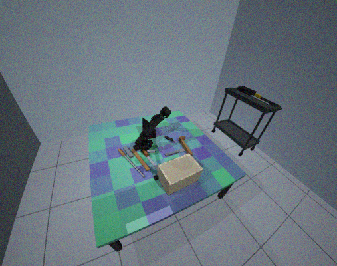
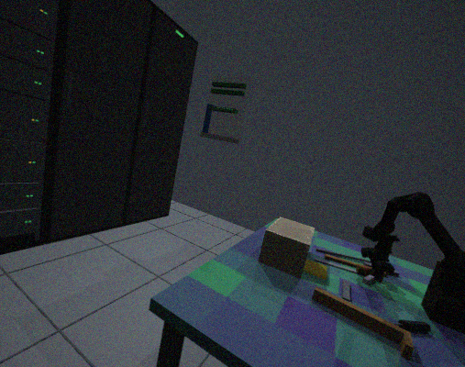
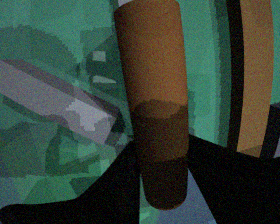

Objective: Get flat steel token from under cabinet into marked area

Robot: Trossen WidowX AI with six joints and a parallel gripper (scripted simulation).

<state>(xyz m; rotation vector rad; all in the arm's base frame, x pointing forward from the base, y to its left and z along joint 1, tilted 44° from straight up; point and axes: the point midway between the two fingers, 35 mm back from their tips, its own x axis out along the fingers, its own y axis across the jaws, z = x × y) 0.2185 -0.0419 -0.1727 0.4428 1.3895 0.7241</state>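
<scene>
The cabinet (image 1: 181, 169) (image 2: 286, 248) is a beige box on the table. No vent slots or token can be made out. A yellow patch (image 2: 316, 271) shows beside the cabinet; whether it is the marked area I cannot tell. My gripper (image 1: 144, 148) (image 2: 379, 274) (image 3: 157, 142) is low over the table, away from the cabinet, shut on the orange-brown handle (image 3: 153, 65) of a tool. The tool's thin pale shaft (image 1: 151, 161) points toward the cabinet. Whether the tool touches the table is unclear.
Left of the held tool in the wrist view is a grey block (image 3: 51, 95); right is a wooden stick (image 1: 141, 160) (image 3: 256, 75). A rod with orange handle (image 1: 134, 167), an L-shaped wooden stick (image 1: 187, 147) (image 2: 359, 314), a grey bar (image 2: 346, 290) and a black cylinder (image 1: 169, 138) (image 2: 415, 326) lie around.
</scene>
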